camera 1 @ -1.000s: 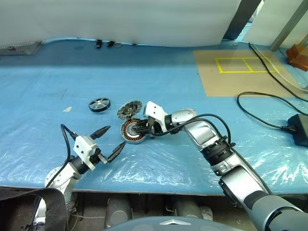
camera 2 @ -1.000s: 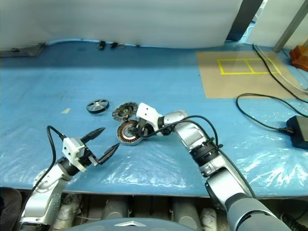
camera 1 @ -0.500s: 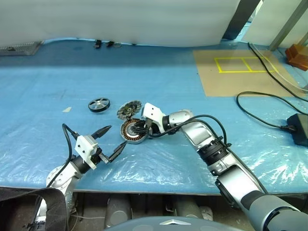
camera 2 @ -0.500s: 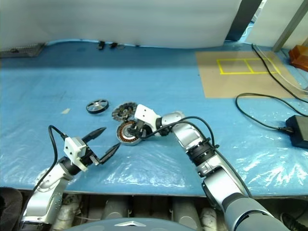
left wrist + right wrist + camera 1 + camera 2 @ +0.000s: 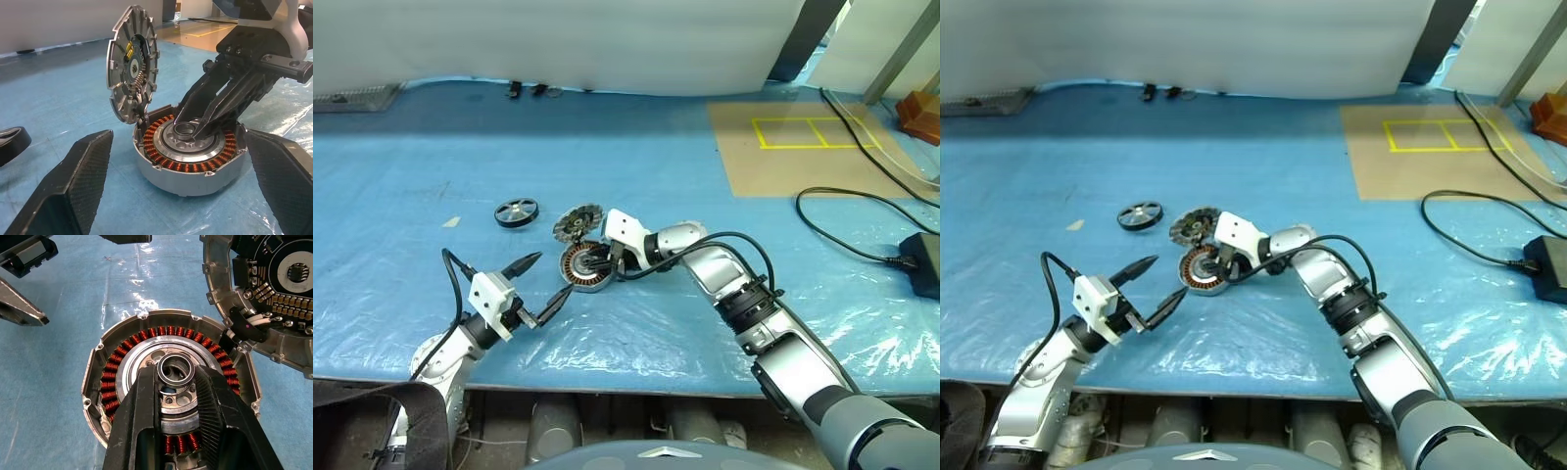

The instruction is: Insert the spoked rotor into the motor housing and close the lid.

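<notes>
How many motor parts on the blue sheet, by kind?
Spoked rotor: 1
Motor housing: 1
Lid, tilted up on edge beside the housing: 1
Total: 3

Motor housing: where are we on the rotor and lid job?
Nothing is finished yet. The right hand is closed on the centre hub of the motor housing, whose lid stands tilted up at its rim. The spoked rotor lies apart on the blue table cover; the left hand hovers open nearby. Insertion and closing the lid remain.
</notes>
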Motion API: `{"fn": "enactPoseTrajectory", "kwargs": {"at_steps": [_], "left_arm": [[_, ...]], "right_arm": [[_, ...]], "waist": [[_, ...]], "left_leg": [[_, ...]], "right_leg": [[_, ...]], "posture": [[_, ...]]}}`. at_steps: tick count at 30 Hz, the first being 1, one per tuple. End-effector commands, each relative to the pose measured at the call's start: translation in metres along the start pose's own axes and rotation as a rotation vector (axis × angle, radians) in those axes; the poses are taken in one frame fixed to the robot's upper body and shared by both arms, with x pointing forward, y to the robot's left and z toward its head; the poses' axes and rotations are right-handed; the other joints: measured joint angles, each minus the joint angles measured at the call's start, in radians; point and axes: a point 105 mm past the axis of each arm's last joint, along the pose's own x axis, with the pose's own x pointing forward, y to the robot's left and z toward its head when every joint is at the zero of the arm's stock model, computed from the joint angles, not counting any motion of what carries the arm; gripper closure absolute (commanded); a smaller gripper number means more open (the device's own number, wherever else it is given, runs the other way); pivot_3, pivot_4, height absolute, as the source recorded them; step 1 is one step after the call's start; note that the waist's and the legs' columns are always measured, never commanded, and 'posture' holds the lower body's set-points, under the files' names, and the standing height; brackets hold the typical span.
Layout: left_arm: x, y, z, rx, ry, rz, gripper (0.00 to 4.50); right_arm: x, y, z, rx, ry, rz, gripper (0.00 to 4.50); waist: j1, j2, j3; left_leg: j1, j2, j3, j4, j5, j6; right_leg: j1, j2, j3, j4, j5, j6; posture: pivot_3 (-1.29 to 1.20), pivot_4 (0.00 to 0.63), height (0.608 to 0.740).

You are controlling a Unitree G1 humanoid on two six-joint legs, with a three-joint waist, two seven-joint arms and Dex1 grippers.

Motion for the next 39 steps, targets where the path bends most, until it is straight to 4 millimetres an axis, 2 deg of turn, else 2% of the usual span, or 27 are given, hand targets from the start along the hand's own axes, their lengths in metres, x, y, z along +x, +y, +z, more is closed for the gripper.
{"fn": "enactPoseTrajectory", "kwargs": {"at_steps": [1, 2, 7, 10, 12, 13, 15, 23, 36, 39], "left_arm": [[0.002, 0.000, 0.007, 0.024, -0.022, -0.011, 0.00], [0.002, 0.000, 0.007, 0.025, -0.022, -0.011, 0.00], [0.002, 0.001, 0.007, 0.030, -0.023, -0.009, 0.00], [0.002, 0.001, 0.007, 0.029, -0.020, -0.010, 0.00], [0.001, 0.000, 0.005, 0.027, -0.016, -0.011, 0.00], [0.001, 0.000, 0.004, 0.026, -0.014, -0.012, 0.00], [0.001, 0.000, 0.004, 0.026, -0.012, -0.012, 0.00], [0.002, 0.000, 0.003, 0.023, -0.009, -0.016, 0.00], [0.002, 0.001, 0.004, 0.025, -0.004, -0.016, 0.00], [0.002, 0.001, 0.004, 0.023, -0.005, -0.016, 0.00]], "right_arm": [[-0.003, -0.003, 0.003, -0.039, 0.012, -0.001, 3.84], [-0.003, -0.004, 0.003, -0.039, 0.009, -0.004, 3.84], [-0.001, -0.002, 0.005, -0.006, -0.021, -0.004, 2.08], [0.002, -0.002, 0.013, 0.041, -0.081, -0.009, 1.08], [0.002, -0.003, 0.022, 0.091, -0.132, -0.009, 1.08], [0.002, -0.003, 0.026, 0.117, -0.158, -0.010, 1.19], [0.002, -0.004, 0.031, 0.146, -0.187, -0.012, 1.69], [0.006, -0.004, 0.026, 0.110, -0.160, -0.031, 4.48], [0.013, 0.001, 0.011, 0.059, -0.085, -0.019, 4.48], [0.014, 0.001, 0.001, 0.029, -0.039, -0.026, 4.48]], "waist": [[0.000, 0.000, 0.000], [0.000, 0.000, 0.000], [0.000, 0.000, 0.000], [0.000, 0.000, 0.000], [0.000, 0.000, 0.000], [0.000, 0.000, 0.000], [0.000, 0.000, 0.000], [0.000, 0.000, 0.000], [-0.001, 0.000, 0.000], [-0.001, 0.000, 0.000]], "left_leg": [[0.000, 0.000, 0.000, 0.000, 0.000, 0.000], [0.000, 0.000, 0.000, 0.000, 0.000, 0.000], [0.000, 0.000, 0.000, 0.000, 0.000, 0.000], [0.000, 0.000, 0.000, 0.000, 0.000, 0.000], [0.000, 0.000, 0.000, 0.000, 0.000, 0.000], [0.000, 0.000, 0.000, 0.000, 0.000, 0.000], [0.000, 0.000, 0.000, 0.000, 0.000, 0.000], [0.000, 0.000, 0.000, 0.000, 0.000, 0.000], [0.000, 0.000, 0.000, 0.000, 0.000, 0.000], [0.000, 0.000, 0.000, 0.000, 0.000, 0.000]], "right_leg": [[0.000, 0.000, 0.000, 0.000, 0.000, 0.000], [0.000, 0.000, 0.000, 0.000, 0.000, 0.000], [0.000, 0.000, 0.000, 0.000, 0.000, 0.000], [0.000, 0.000, 0.000, 0.000, 0.000, 0.000], [0.000, 0.000, 0.000, 0.000, 0.000, 0.000], [0.000, 0.000, 0.000, 0.000, 0.000, 0.000], [0.000, 0.000, 0.000, 0.000, 0.000, 0.000], [0.000, 0.000, 0.000, 0.000, 0.000, 0.000], [0.000, 0.000, 0.000, 0.000, 0.000, 0.000], [0.000, 0.000, 0.000, 0.000, 0.000, 0.000]], "posture": [[0.00, 0.150, 0.740], [0.00, 0.150, 0.740], [0.00, 0.150, 0.740], [0.00, 0.150, 0.740], [0.00, 0.150, 0.740], [0.00, 0.150, 0.740], [0.00, 0.150, 0.740], [0.00, 0.150, 0.740], [0.00, 0.150, 0.740], [0.00, 0.150, 0.740]]}}
